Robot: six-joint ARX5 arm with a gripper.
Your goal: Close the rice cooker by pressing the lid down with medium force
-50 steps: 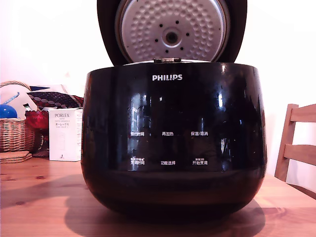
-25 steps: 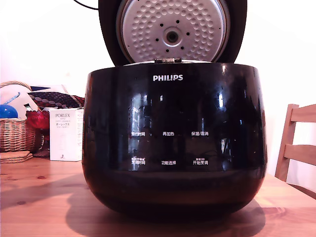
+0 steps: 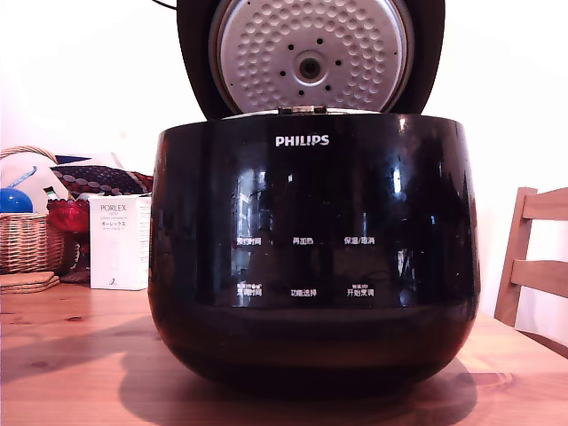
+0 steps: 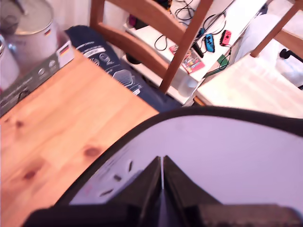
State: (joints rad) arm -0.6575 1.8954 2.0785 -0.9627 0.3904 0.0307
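Note:
The rice cooker (image 3: 311, 257), glossy black with a white PHILIPS logo, stands on the wooden table (image 3: 62, 355) and fills the middle of the exterior view. Its lid (image 3: 311, 53) stands open and upright, showing the dimpled silver underside with a centre knob. The exterior view does not show the arm. In the wrist view my gripper (image 4: 162, 161) is shut, fingertips together with nothing between them, right at the lid's glossy outer face (image 4: 227, 156). I cannot tell whether the tips touch that face.
At the exterior view's left are a wicker basket (image 3: 27, 240), a red bowl (image 3: 67, 215) and a white PORLEX box (image 3: 118, 241). A wooden chair (image 3: 532, 257) is at its right. The wrist view shows a boxed pot (image 4: 28, 47), another chair (image 4: 156, 33) and bare table (image 4: 61, 123).
The cooker and its lid have shifted very slightly towards the exterior view's right. A black cable has come into view at the top beside the lid.

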